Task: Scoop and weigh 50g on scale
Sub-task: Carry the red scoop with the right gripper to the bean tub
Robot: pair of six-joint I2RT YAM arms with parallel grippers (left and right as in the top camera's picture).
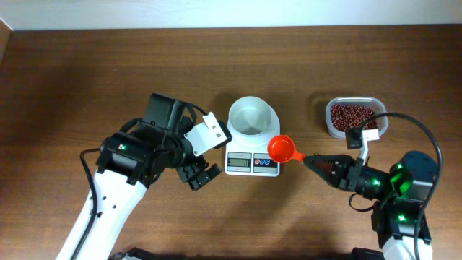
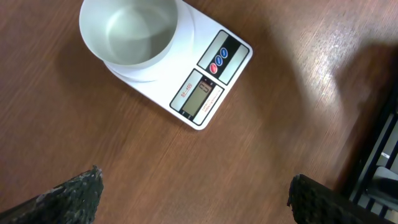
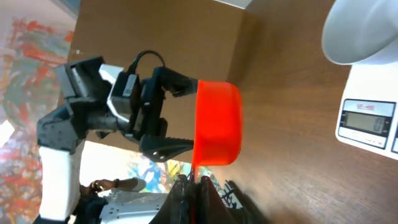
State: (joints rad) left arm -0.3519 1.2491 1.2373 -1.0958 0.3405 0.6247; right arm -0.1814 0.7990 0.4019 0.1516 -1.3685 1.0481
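Nearest, the left fingers [image 1: 208,175] stand open over bare surface [image 1: 108,72] just left of the scale [image 1: 252,163]. The right fingers [image 1: 314,162] grip the orange scoop [image 1: 281,148] by its handle, cup at the scale's near-right corner. Farther, a white bowl [image 1: 252,118] tops the scale; the bean tub [image 1: 329,128] sits apart, far right.

I take this for a robotics lab bench: left arm [image 1: 108,191] and right arm [image 1: 408,195] at a wood-grain table [image 1: 72,72], white wall [image 1: 231,11] behind, colourful painted panel [image 3: 28,68] past the table edge.
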